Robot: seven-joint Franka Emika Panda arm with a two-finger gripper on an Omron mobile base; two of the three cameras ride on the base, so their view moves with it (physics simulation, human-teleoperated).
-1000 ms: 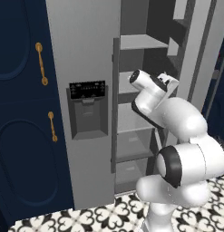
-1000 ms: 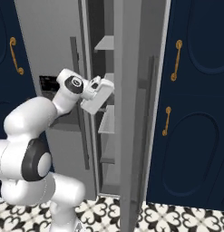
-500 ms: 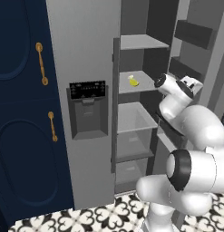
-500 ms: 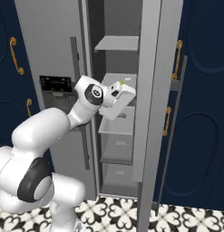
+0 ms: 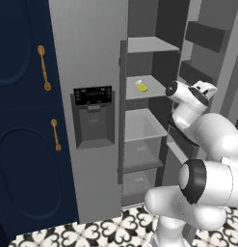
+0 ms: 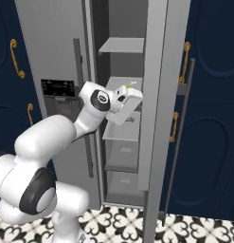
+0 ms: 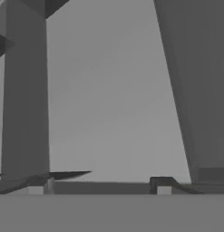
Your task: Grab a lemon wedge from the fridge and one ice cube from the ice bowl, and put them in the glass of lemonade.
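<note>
fridge: the fridge (image 5: pixel 91 62) is standing with its right door swung open, shelves showing, dispenser panel (image 5: pixel 93 116) sitting on the closed left door

lemon wedge: the lemon wedge (image 5: pixel 141 86) is lying on the second shelf (image 5: pixel 154 89) down, near the middle of that shelf, nothing touching it. In the right base view it's just peeking out as a yellow sliver (image 6: pixel 127 86) over the hand

gripper: the gripper (image 6: pixel 135 97) is poking into the fridge opening at roughly wedge-shelf height, off toward the shelf's right edge. Can't tell how wide the claw is standing, and it isn't looking like it's got anything in it

hand view: mostly looking at grey fridge walls, no yellow in there, so I'm guessing the hand isn't aiming at the wedge yet

where we are: still the first bit, I think, going for the wedge. No ice or lemonade happening yet

what could go wrong: the wedge is tiny and sitting around the middle of the shelf, so a sloppy approach could be nudging it off the lip or shoving it toward the back wall

also: the arm is squeezing between the open door (image 6: pixel 154 95) and the shelf stack, so a wide swing could be clipping the door or a shelf edge

also 2: fingers closing off-centre on a wedge shape could be squirting it out sideways
</note>
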